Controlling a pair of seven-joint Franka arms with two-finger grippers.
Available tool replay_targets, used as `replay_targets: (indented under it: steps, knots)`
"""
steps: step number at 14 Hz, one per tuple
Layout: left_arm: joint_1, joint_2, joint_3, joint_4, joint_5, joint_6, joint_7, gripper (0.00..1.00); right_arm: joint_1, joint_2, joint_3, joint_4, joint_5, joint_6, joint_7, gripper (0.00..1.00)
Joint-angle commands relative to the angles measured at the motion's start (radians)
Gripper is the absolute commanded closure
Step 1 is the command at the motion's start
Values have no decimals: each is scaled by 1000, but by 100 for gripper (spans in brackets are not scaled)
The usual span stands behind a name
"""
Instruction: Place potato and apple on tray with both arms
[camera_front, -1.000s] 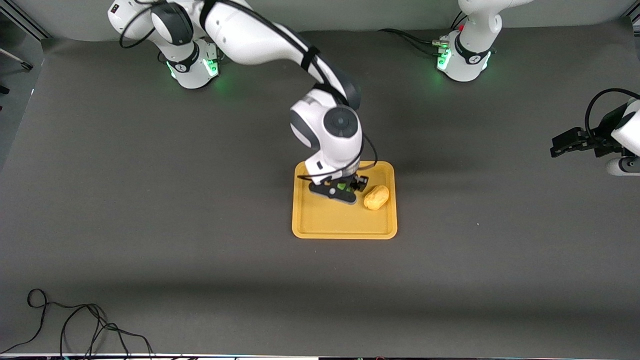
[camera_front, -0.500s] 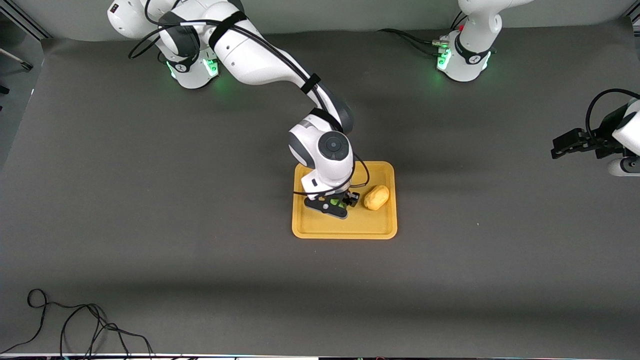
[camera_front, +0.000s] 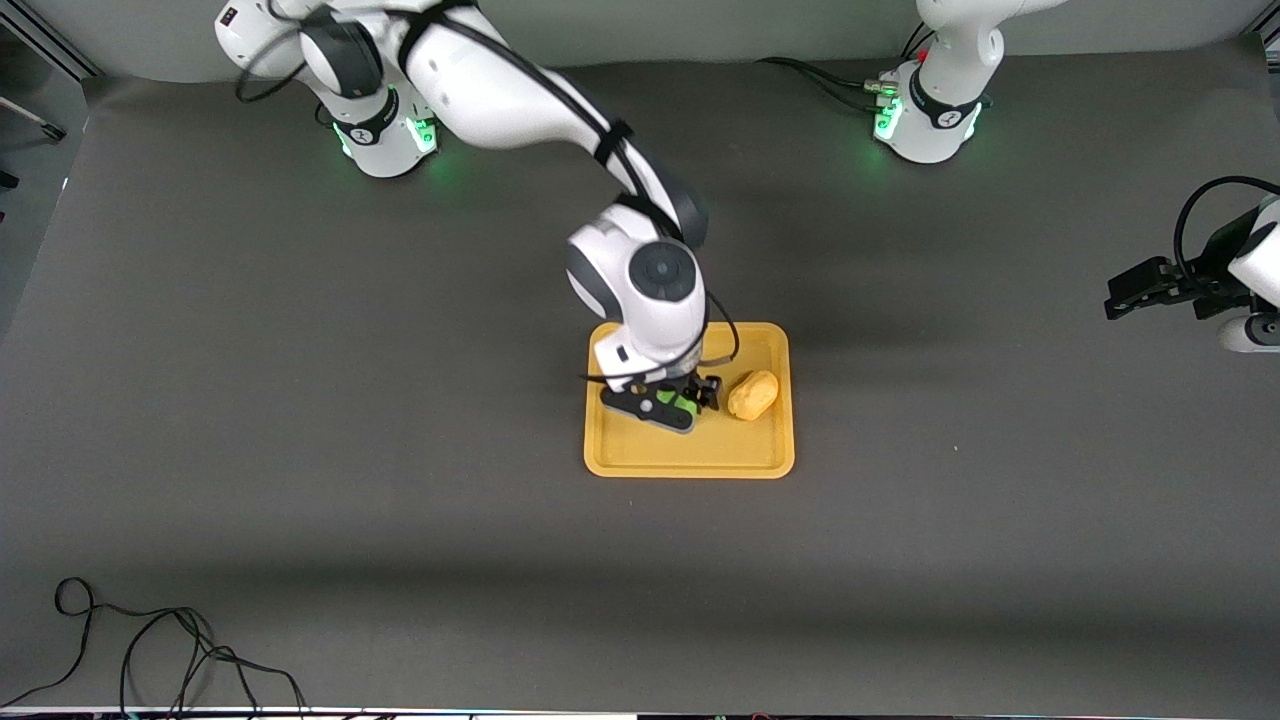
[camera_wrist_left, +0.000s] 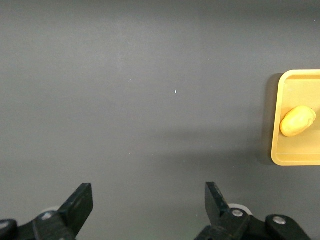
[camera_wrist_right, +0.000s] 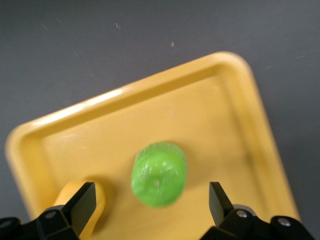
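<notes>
The orange-yellow tray (camera_front: 690, 467) lies mid-table. The yellow-tan potato (camera_front: 752, 394) lies on it toward the left arm's end. The green apple (camera_front: 667, 404) lies on the tray beside the potato. My right gripper (camera_front: 662, 406) is low over the apple and open. In the right wrist view the apple (camera_wrist_right: 159, 174) sits between the spread fingers of the right gripper (camera_wrist_right: 151, 202), touching neither, with the potato (camera_wrist_right: 99, 199) by one finger on the tray (camera_wrist_right: 150, 87). My left gripper (camera_front: 1125, 295) waits open and empty near the table's end; its wrist view (camera_wrist_left: 149, 207) shows the tray (camera_wrist_left: 276, 125) and potato (camera_wrist_left: 297, 120).
A black cable (camera_front: 150, 650) lies coiled at the table's corner nearest the front camera, at the right arm's end. Dark grey table (camera_front: 400, 450) surrounds the tray on all sides.
My right gripper has shifted a little toward the front camera. More of the green apple shows under it now. The left arm has not moved.
</notes>
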Motion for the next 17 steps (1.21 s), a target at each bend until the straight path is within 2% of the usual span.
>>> replay_targets:
  steps: [1, 4, 6, 8, 11, 13, 15, 17]
  knots:
    - [11, -11, -6, -1, -10, 8, 17, 0, -33, -194, 9, -40, -16, -153, 1, 0]
    - [11, -8, -6, 2, -10, 20, 17, 0, -79, -331, -1, -55, -20, -313, -141, 0]
    - [11, -8, -5, 2, -10, 28, 17, 0, -96, -412, -55, -81, -22, -418, -274, 0]
    - [11, -8, -5, 2, -10, 33, 17, 0, -104, -522, -112, -187, -22, -438, -383, 0]
    - [11, -8, -5, 3, -7, 31, 15, 0, -269, -694, -109, -359, -23, -426, -600, 0]
    - [9, -5, -5, 6, -8, 34, 14, 0, -431, -753, -57, -412, -42, -426, -765, 0]
    - [11, -4, -5, 9, -7, 34, 12, 0, -609, -785, 35, -443, -89, -426, -908, 0]
    - [13, -4, -5, 13, -7, 33, 14, 0, -789, -811, 144, -472, -106, -423, -962, 0]
